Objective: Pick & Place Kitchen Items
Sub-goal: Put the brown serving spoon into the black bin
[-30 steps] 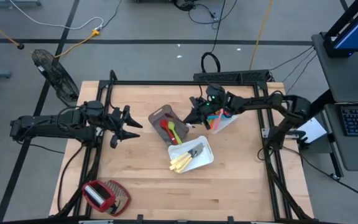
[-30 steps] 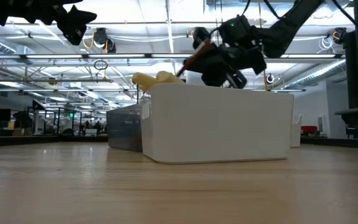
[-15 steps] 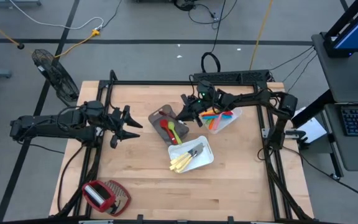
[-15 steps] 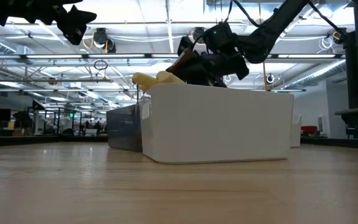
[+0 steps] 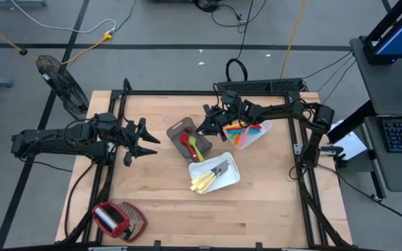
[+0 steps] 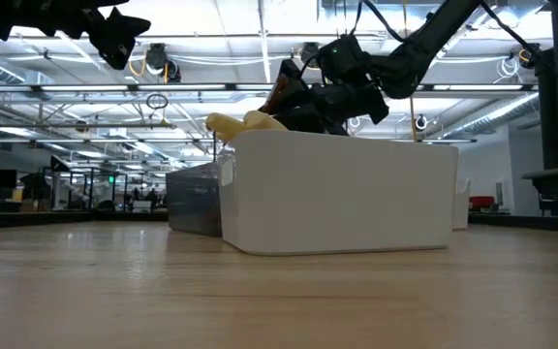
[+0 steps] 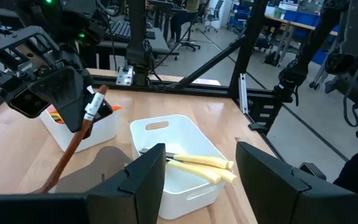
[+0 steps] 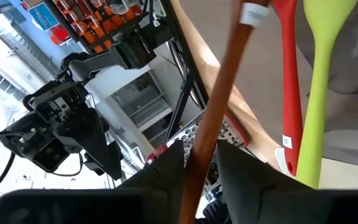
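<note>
Wooden spoon going into the grey bin

Right gripper (image 5: 208,127) jaws loosely around the brown wooden spoon (image 7: 73,149), tip over the grey bin (image 5: 179,130); release only once it leans inside. Left gripper (image 5: 137,139), jaws spread empty, waits beside the bin.

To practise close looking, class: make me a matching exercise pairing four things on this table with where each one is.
Things:
1. wooden spoon
2. yellow-handled knives
3. red spatula
4. left gripper

Places:
A. in the white tray
B. in the grey bin, beside a green utensil
C. over bare table, holding nothing
D. between the right gripper's fingers, above the grey bin

Pairs: 1-D, 2-A, 3-B, 4-C
</note>
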Robot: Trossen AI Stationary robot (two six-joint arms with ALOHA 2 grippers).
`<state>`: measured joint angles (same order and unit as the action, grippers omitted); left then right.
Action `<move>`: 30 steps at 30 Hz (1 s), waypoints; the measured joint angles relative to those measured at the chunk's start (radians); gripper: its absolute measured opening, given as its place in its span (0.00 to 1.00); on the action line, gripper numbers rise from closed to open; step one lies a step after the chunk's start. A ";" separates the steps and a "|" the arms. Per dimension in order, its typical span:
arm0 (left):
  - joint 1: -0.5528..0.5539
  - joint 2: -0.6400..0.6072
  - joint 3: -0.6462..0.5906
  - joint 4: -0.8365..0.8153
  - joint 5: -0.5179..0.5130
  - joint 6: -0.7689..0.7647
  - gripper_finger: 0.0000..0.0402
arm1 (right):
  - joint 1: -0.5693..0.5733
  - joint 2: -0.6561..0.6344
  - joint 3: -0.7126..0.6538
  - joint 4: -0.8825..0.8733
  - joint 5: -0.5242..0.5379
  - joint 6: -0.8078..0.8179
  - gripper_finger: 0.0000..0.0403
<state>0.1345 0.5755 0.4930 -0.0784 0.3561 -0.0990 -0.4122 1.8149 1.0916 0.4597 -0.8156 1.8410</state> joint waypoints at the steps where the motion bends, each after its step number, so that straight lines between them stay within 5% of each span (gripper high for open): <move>1: 0.000 0.000 0.000 0.000 0.000 0.000 0.50 | 0.000 0.000 0.000 0.000 0.000 -0.001 0.23; 11: 0.000 0.000 0.000 0.000 0.000 -0.001 0.50 | 0.000 0.000 0.000 0.054 -0.008 -0.038 0.31; 30: 0.000 0.000 0.000 0.001 0.000 -0.014 0.50 | 0.035 0.000 0.000 0.052 0.034 -0.195 0.29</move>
<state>0.1343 0.5756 0.4927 -0.0776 0.3557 -0.1131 -0.3767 1.8145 1.0912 0.5115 -0.7816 1.6463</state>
